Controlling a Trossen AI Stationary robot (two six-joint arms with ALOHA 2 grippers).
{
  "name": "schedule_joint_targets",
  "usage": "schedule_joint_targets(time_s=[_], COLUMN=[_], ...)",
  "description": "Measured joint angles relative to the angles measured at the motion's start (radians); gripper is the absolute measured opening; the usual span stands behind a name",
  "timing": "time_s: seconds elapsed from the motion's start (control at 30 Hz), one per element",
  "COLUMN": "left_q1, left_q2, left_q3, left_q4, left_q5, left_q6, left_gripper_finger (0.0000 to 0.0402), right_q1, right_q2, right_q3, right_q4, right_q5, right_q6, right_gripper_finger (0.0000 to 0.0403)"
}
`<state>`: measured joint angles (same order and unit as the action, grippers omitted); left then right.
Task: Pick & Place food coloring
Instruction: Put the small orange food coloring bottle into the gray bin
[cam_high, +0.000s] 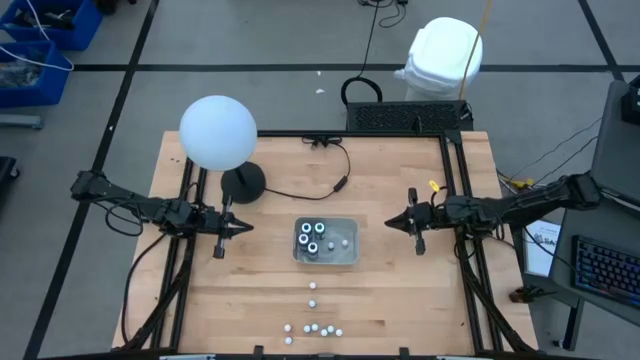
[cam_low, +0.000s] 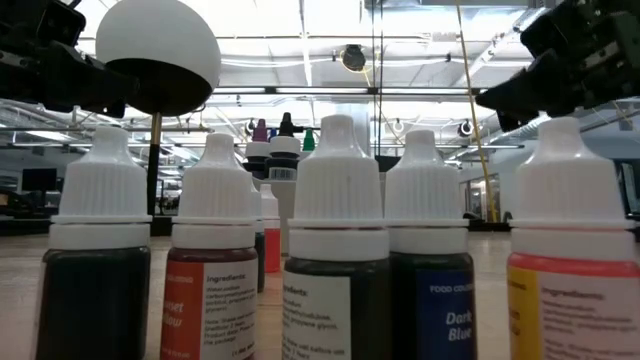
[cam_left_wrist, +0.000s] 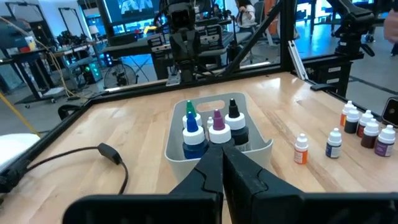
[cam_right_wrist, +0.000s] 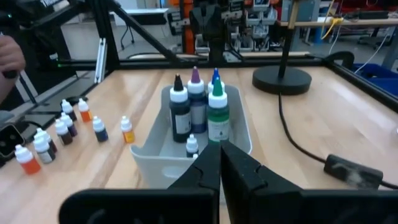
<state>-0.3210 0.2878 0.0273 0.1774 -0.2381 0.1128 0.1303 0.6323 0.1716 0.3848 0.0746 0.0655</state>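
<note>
Left gripper (cam_high: 243, 228): clenched on nothing, hovering left of centre in the high view. Right gripper (cam_high: 390, 223): likewise pinched shut and empty, right of centre, facing the tray (cam_high: 348, 258) between them.

Food coloring in two lots: tall bottles (cam_high: 312, 237) standing in the tray's left half, small bottles (cam_high: 312, 328) loose on the wood at lower centre, two more strung out towards the tray.

Likely trouble: going down on the small bottles with fingers shut and knocking them flat; need to open first. Packed close together, so probably easy to nudge a neighbour over while closing on one. Light and narrow, so apt to tip or roll. Mostly free floor beside the tall bottles; risk of clipping their caps when lowering a bottle in.

Low view: small bottles (cam_low: 337, 250) filling the frame as an upright row, labels readable, unlike the white dots seen from above. Right wrist view: a small bottle (cam_right_wrist: 192, 145) already in the tray, plus coloured caps. High view alone: both arms and the whole layout together.
</note>
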Motion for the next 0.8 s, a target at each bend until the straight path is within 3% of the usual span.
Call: schedule_joint_targets(time_s=[0.27, 0.4, 0.63, 0.8], left_q1=[-0.003, -0.036, -0.153, -0.219], left_q2=[0.004, 0.069, 0.383, 0.694], left_q3=[0.02, 0.072, 0.286, 0.55], left_q4=[0.011, 0.011, 0.005, -0.124], left_q5=[-0.061, -0.058, -0.112, -0.137], left_q6=[-0.087, -0.101, -0.1, -0.1], left_gripper_finger=[0.0008, 0.0008, 0.0005, 0.0003], right_q1=[0.0, 0.0, 0.0, 0.0], right_q2=[0.0, 0.0, 0.0, 0.0], right_q3=[-0.03, -0.055, -0.062, -0.062], right_q4=[0.01, 0.091, 0.124, 0.124], right_q5=[0.002, 0.001, -0.001, 0.0], right_q6=[-0.002, -0.035, -0.058, -0.058], right_gripper_finger=[0.0001, 0.0001, 0.0001, 0.0001])
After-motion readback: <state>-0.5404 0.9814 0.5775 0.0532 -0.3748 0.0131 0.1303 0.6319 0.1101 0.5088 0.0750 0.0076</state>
